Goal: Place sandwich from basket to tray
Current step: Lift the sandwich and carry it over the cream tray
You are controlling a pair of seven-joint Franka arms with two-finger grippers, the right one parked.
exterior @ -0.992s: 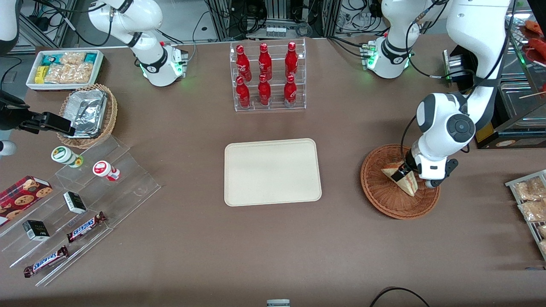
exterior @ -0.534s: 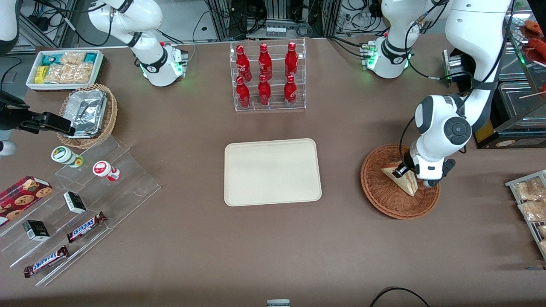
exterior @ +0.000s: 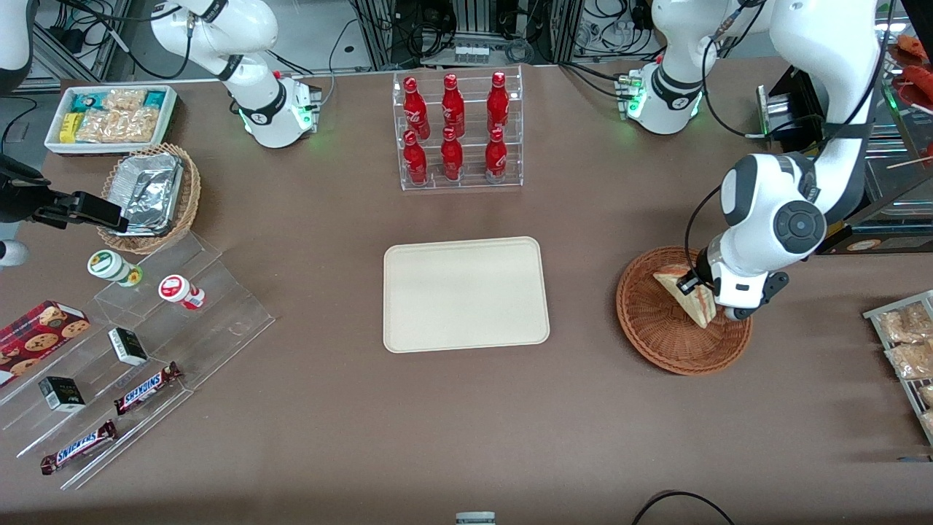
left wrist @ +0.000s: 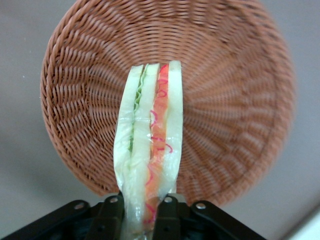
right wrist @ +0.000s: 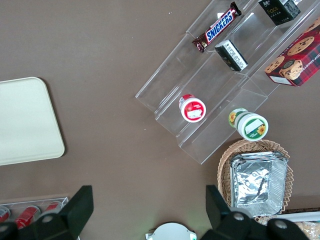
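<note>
My left gripper [exterior: 691, 286] hangs over the reddish-brown wicker basket [exterior: 656, 328] toward the working arm's end of the table, closing on the sandwich [exterior: 689, 295]. The clear-wrapped wedge still rests in the basket. In the left wrist view the sandwich [left wrist: 149, 145] stands between the gripper [left wrist: 143, 212] fingers, its red and green filling edge showing, with the basket [left wrist: 235, 100] below it. The cream tray [exterior: 465, 293] lies bare at the table's middle, also partly seen as the tray [right wrist: 25, 122] in the right wrist view.
A clear rack of red bottles [exterior: 455, 131] stands farther from the front camera than the tray. Toward the parked arm's end are a tan basket with foil trays [exterior: 149, 193], a white snack bin [exterior: 109, 117] and clear steps with snacks [exterior: 138, 343]. Snack packets [exterior: 907, 343] lie beside the basket.
The gripper is now closing on the sandwich, which still rests in the basket.
</note>
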